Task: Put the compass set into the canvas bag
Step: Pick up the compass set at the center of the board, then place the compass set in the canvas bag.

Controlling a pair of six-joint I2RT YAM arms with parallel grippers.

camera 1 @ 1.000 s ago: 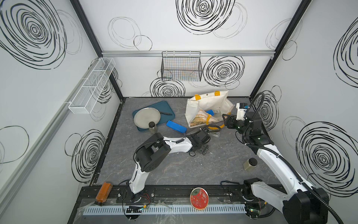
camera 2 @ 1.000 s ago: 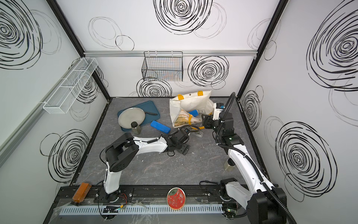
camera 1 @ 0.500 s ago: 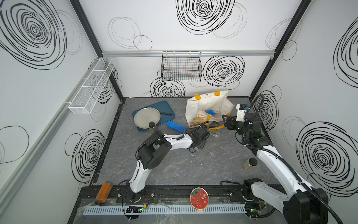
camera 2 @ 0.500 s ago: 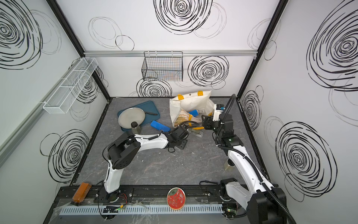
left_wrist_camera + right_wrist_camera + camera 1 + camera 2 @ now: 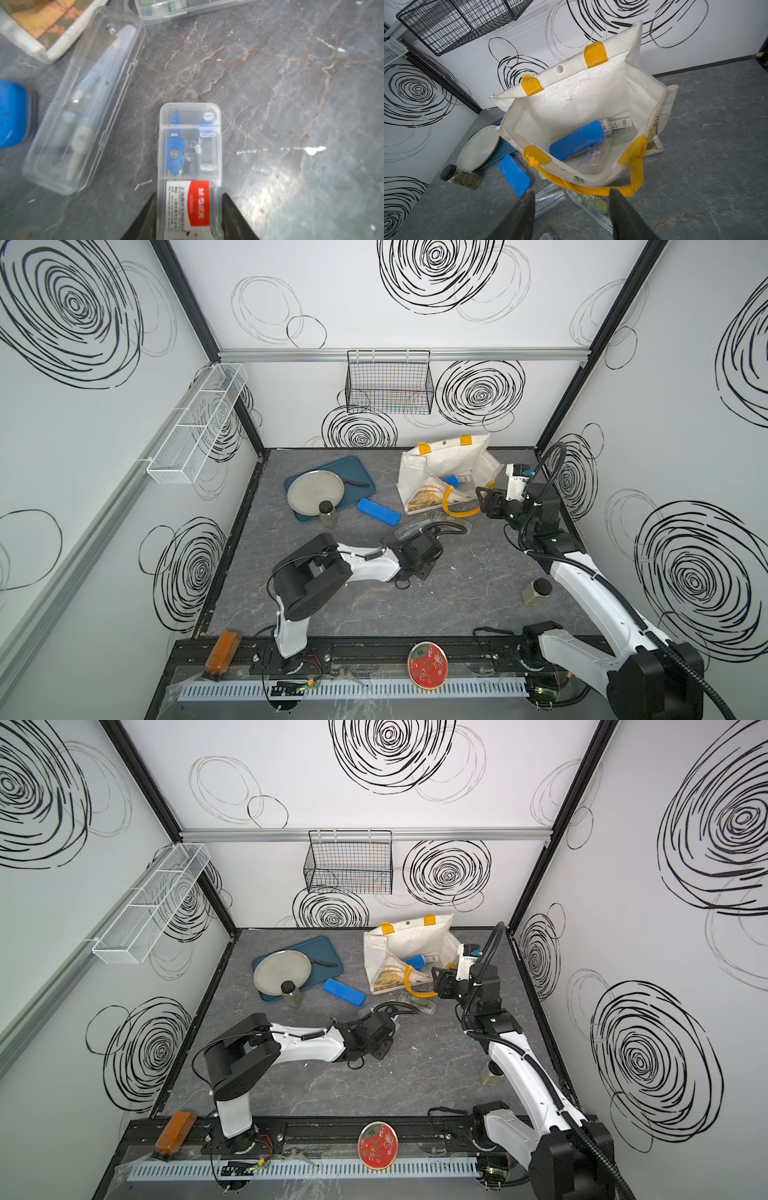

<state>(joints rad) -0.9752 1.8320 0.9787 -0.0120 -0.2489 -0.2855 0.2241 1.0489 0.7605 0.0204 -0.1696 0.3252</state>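
The compass set (image 5: 190,158) is a clear plastic case holding a blue compass and a red-and-white label. My left gripper (image 5: 189,195) is shut on its labelled end, low over the table; whether the case is lifted I cannot tell. In both top views the left gripper (image 5: 430,532) (image 5: 384,1011) sits in front of the canvas bag (image 5: 453,460) (image 5: 415,940). The bag (image 5: 581,99) stands with its mouth wide. My right gripper (image 5: 482,499) (image 5: 571,190) is open in the air, short of the bag's front yellow handle (image 5: 591,190), with nothing at its fingertips.
Inside the bag lie a blue case (image 5: 577,140) and clear cases (image 5: 595,160). On the table: a second clear compass case (image 5: 87,104), a clear box (image 5: 593,205), a blue case (image 5: 378,512), a teal tray (image 5: 361,472) with a plate, and two jars (image 5: 327,513) (image 5: 537,591).
My left gripper shifted a little toward the front and went from wide open to shut on the compass set. The right arm has hardly moved.
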